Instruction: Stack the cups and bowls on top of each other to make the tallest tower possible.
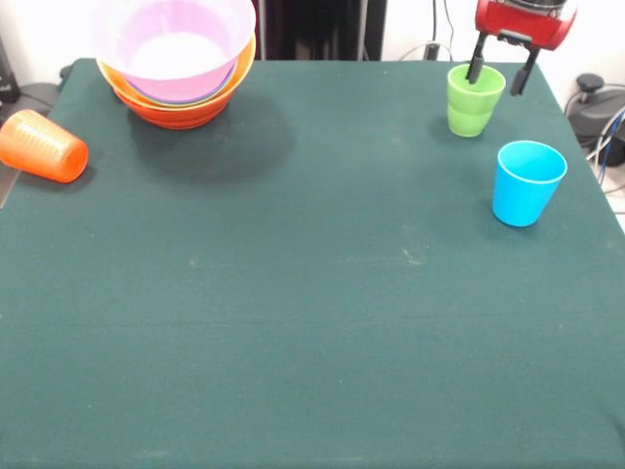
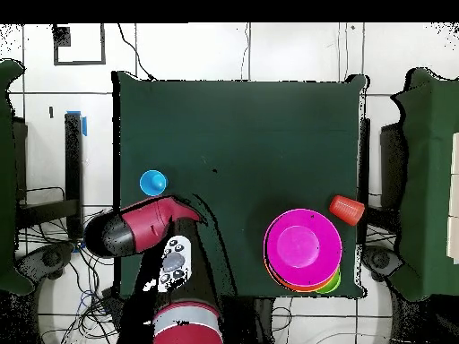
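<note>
Fingers (image 1: 474, 66) apart, straddling the far rim of the green cup (image 1: 475, 101): one prong looks inside the mouth, the other outside past the rim. Nothing clamped yet.

Layout on the worktop (image 1: 312, 322), front view, biggest first:
- bowl stack (image 1: 176, 68) at 11 o'clock: pink bowl on top, nested in orange ones, a green rim just showing between. That's the tower base so far.
- blue cup (image 1: 527, 183) at 2 o'clock, upright, mouth up, just beside the green one but not touching.
- green cup at 1 o'clock, upright, under the arm.
- orange cup (image 1: 44, 146) at 9 o'clock, on its side right at the worktop edge.

Risks, my read:
- one-wall pinch on glossy tapered plastic; cup may slip or swing during the long carry to the stack.
- crooked close could tip the green cup into the blue.
- orange cup can roll off the edge if the worktop gets bumped.

Overhead view: arm hides the green cup.
</note>
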Controlling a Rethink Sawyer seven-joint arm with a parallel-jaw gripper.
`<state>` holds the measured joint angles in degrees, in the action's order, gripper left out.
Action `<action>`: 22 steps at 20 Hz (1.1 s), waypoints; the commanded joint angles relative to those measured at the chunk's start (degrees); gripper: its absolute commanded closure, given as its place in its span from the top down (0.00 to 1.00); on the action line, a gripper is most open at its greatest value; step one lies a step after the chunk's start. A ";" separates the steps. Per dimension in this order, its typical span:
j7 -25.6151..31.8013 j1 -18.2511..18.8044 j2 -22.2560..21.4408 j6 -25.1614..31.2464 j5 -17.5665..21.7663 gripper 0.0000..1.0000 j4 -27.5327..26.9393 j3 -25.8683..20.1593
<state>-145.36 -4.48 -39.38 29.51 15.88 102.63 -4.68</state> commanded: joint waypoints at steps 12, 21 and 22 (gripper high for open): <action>5.23 5.04 -8.10 0.99 1.25 1.00 14.94 -7.87; 4.74 5.35 -10.43 1.48 1.61 1.00 16.95 -8.60; 4.53 5.10 -10.06 1.50 1.83 1.00 16.50 -8.41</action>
<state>-145.36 -0.11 -49.44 29.51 15.91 115.87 -8.35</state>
